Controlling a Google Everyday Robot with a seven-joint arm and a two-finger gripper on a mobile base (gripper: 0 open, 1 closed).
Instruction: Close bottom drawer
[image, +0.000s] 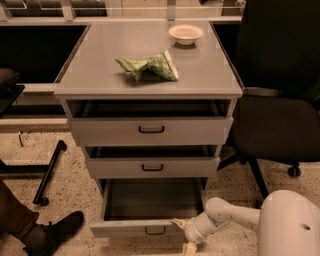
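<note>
In the single camera view, the bottom drawer (125, 229) is seen pulled well out from the cabinet, its dark inside exposed and its low front near the lower edge of the frame, under the middle drawer (150, 167) and the uppermost drawer (150, 131), which are both slightly ajar. The gripper (183, 235) is placed at the right end of that front, beside the small black handle (155, 230). Its fingers are spread with nothing clamped between them, and one pale fingertip (178, 222) is set against the front's top edge. Because contact is made so far to the right, a push from here is likely to be off-centre – the drawer could be skewed on its runners and jammed partway. A fingertip resting that high might also slip over the edge into the drawer, and could then be pinched under the middle drawer as the gap closes. A shoe (60, 231) is seen on the floor to the left – well apart from the drawer's path, so little hazard is judged there.
</note>
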